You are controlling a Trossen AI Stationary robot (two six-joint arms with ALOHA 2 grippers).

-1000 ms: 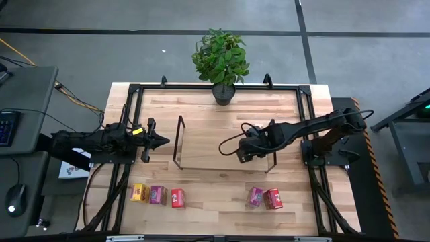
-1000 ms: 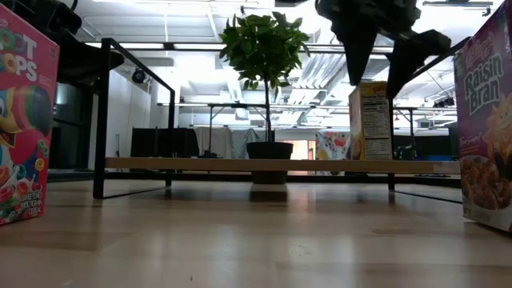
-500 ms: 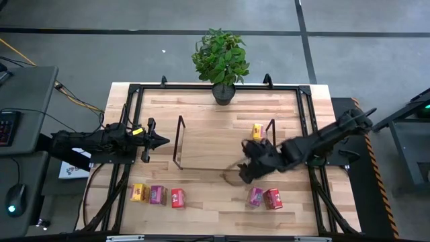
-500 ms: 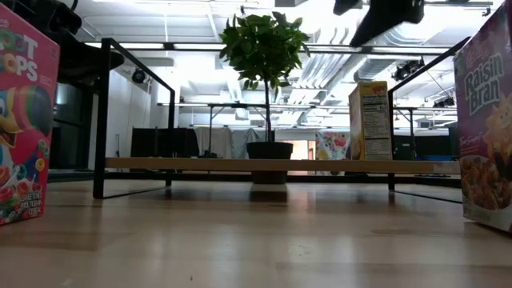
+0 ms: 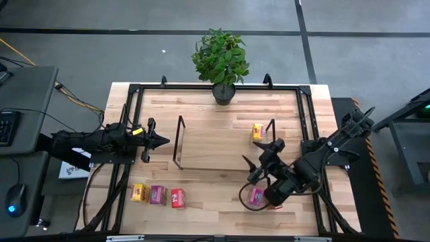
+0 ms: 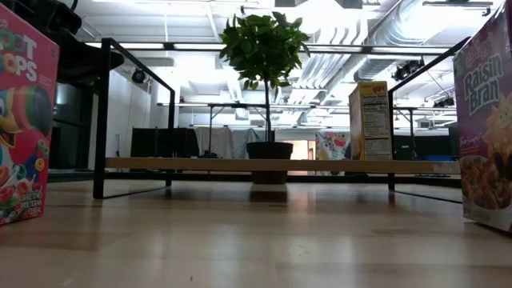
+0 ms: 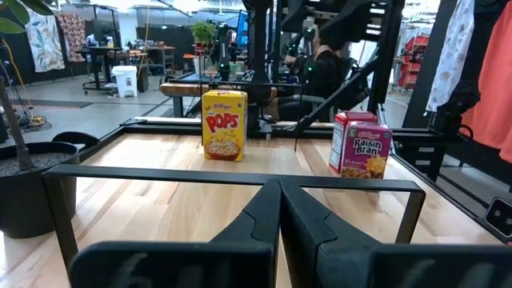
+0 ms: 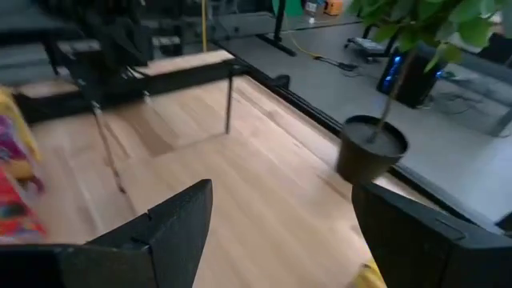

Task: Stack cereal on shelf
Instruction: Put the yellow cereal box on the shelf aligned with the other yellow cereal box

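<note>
One yellow cereal box (image 5: 257,131) stands upright on the shelf (image 5: 215,144) at its right end, also seen in the low view as the yellow box (image 6: 370,120). Near the front edge at the left, a yellow box (image 5: 140,193), a pink box (image 5: 158,195) and a red box (image 5: 177,197) stand in a row. At the front right a pink box (image 5: 256,196) stands under my right arm. My right gripper (image 5: 261,153) hangs open above the table between the shelf and that pink box, holding nothing. My left gripper (image 5: 158,141) is shut, level, left of the shelf.
A potted plant (image 5: 222,64) stands at the table's far edge behind the shelf. A black frame (image 5: 134,91) runs around the tabletop. The shelf's upright end frames (image 5: 179,141) stand at both ends of the board. Bare wood lies in front of the shelf.
My right gripper has drawn back from the yellow box on the shelf's right end toward the table's near edge, risen out of the low view and rolled about its wrist, staying open. The yellow box stays upright on the shelf.
</note>
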